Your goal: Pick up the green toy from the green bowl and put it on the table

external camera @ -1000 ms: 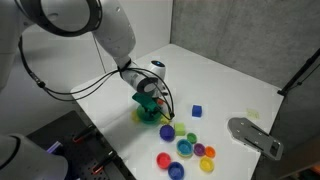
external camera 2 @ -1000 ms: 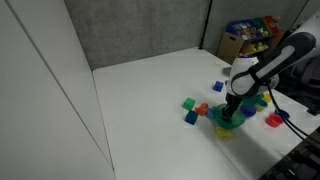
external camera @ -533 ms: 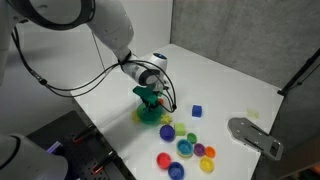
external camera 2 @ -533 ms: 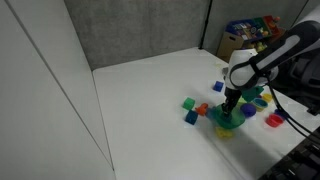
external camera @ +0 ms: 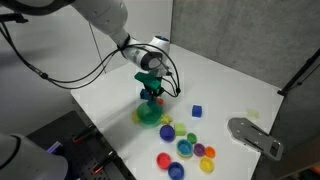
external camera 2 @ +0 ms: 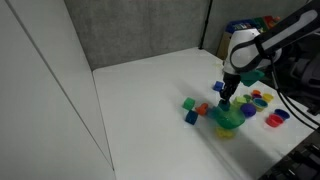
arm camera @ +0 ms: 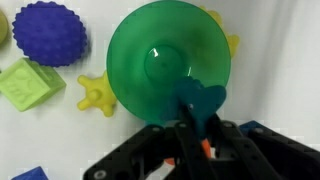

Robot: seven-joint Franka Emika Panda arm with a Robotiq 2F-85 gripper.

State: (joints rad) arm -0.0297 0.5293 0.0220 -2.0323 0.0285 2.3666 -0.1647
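Observation:
The green bowl (arm camera: pixel 160 55) fills the wrist view from above and is empty inside. It stands near the table's edge in both exterior views (external camera: pixel 148 115) (external camera 2: pixel 229 122). My gripper (arm camera: pixel 196 135) is shut on the green toy (arm camera: pixel 202 100) and holds it above the bowl's rim. In both exterior views the gripper (external camera: pixel 152 93) (external camera 2: pixel 224 100) hangs a little above the bowl with the toy (external camera: pixel 153 97) between its fingers. The white table (external camera: pixel 215 85) lies all around.
A blue spiky ball (arm camera: pixel 50 33), a green cube (arm camera: pixel 28 83) and a yellow toy (arm camera: pixel 97 94) lie beside the bowl. Several coloured cups (external camera: pixel 186 148) and a blue cube (external camera: pixel 196 111) lie nearby. A grey device (external camera: pixel 255 135) sits at the table's corner. Blue and red pieces (external camera 2: pixel 193 110) lie beside the bowl.
My gripper has risen from inside the bowl, lifting the green toy up and out. The bowl has stayed in place.

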